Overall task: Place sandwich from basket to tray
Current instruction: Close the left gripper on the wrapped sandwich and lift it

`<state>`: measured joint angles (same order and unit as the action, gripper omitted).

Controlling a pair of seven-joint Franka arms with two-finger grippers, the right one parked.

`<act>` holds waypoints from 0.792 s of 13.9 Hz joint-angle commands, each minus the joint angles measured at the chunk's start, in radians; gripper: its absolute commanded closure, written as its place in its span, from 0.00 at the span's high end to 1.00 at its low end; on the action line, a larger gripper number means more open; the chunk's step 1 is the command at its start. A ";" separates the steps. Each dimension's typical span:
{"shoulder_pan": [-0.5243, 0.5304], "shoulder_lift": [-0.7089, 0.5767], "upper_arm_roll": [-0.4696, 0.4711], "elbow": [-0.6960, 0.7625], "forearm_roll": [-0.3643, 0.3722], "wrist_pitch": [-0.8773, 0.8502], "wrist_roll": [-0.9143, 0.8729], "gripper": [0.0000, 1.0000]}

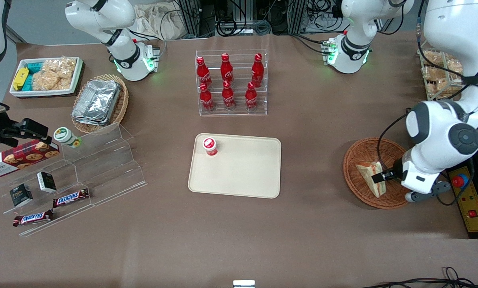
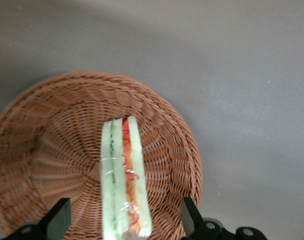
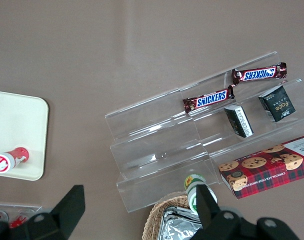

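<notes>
Your left gripper (image 1: 380,177) hangs low over the round wicker basket (image 1: 359,154) at the working arm's end of the counter (image 1: 239,232). In the wrist view its jaws stand wide, 1 black fingertip (image 2: 59,216) on each side of the sandwich (image 2: 123,175) with clear gaps, so nothing is held.

The 1 sandwich lies in the basket, standing on edge with its cut face up. Green filling shows along one seam and red-orange along the other, between pale bread slices. In the wrist view its long axis runs straight out from the gripper toward the basket's middle, and the fingertips line up across its thin dimension.

The cream tray (image 1: 247,176) sits mid-counter, well apart from the basket, with bare counter between them. 1 small red-capped bottle (image 1: 210,146) stands on the tray's corner farthest from both the front camera and the basket; the rest of the tray is open.

Farther from the front camera than the tray, a clear rack (image 1: 232,83) holds 6 red cola bottles in 2 rows of 3. Toward the parked arm's end you have a clear stepped stand (image 1: 103,160) with 2 Snickers bars (image 1: 71,197), 2 small dark boxes (image 1: 46,181), 1 cookie box (image 1: 21,157) and 1 green-lidded cup (image 1: 67,137). Near it sit an oval wicker basket with foil trays (image 1: 99,102) and a white bin of snack bags (image 1: 47,76).

A control box with a red button (image 1: 468,200) lies just beside the basket.
</notes>
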<state>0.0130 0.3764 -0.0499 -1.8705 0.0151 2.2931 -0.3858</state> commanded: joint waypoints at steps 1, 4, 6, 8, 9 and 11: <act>-0.011 0.041 0.004 -0.010 0.014 0.066 -0.083 1.00; -0.021 0.062 0.005 -0.038 0.034 0.091 -0.087 1.00; -0.019 0.068 0.007 -0.062 0.106 0.095 -0.093 1.00; -0.019 0.075 0.007 -0.062 0.109 0.095 -0.093 0.90; -0.019 0.075 0.007 -0.064 0.109 0.095 -0.093 0.79; -0.019 0.072 0.007 -0.064 0.109 0.092 -0.097 0.53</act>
<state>0.0039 0.4566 -0.0497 -1.9238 0.1030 2.3704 -0.4573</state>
